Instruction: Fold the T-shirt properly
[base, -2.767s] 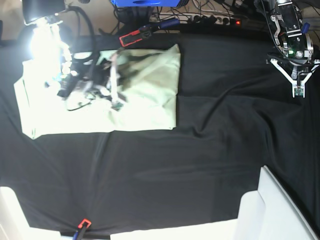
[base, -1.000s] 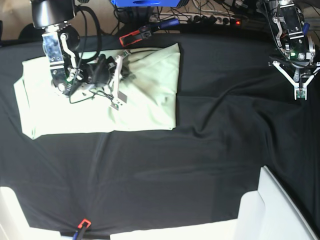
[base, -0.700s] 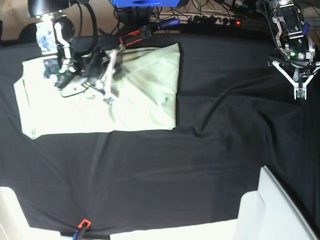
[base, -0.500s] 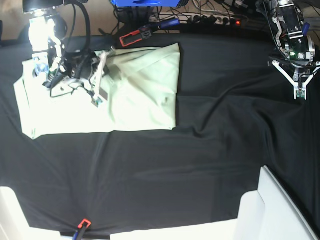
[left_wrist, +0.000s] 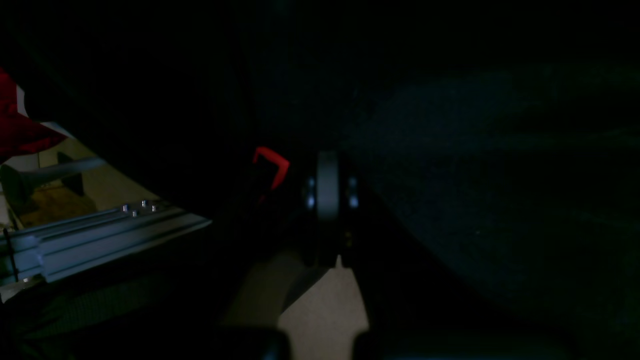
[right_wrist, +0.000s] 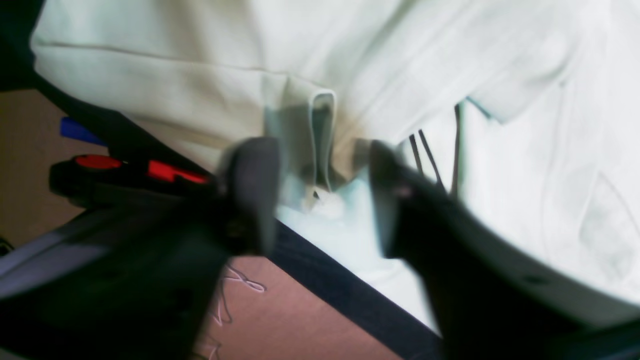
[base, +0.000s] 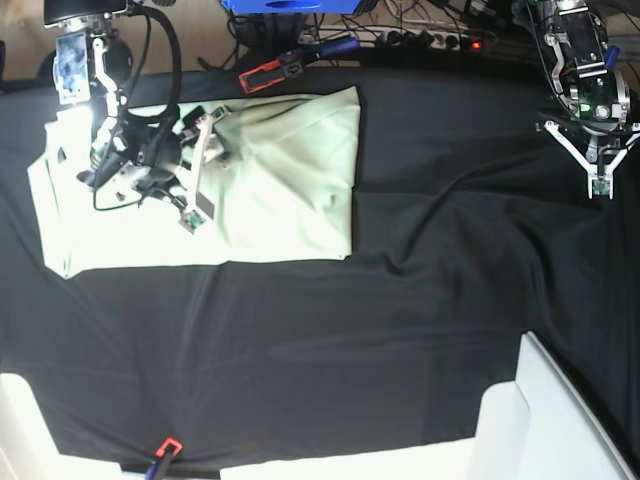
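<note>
Robot's right hand (right_wrist: 322, 195) spreads over a pale green T-shirt (base: 290, 170) on a black-draped bench (base: 400, 330).
The right hand's fingers (right_wrist: 252, 192) stand apart either side of a raised fold at the T-shirt's far edge, not gripping it. The left hand (base: 598, 170) hangs closed and empty, well away from the T-shirt, over the black cloth (base: 450, 250). A red-handled clamp (base: 270, 72) sits just beyond the T-shirt.

Black cloth (base: 380, 330) covers table, wrinkled toward centre. Red-handled clamp (base: 268, 72) at far edge, left of centre; second red clamp (base: 166, 449) at near edge, left. Blue object (base: 290, 6) beyond far edge. Power strip (base: 440, 40), red light lit, far right. White panel (base: 545, 425), possibly box, near right corner.
</note>
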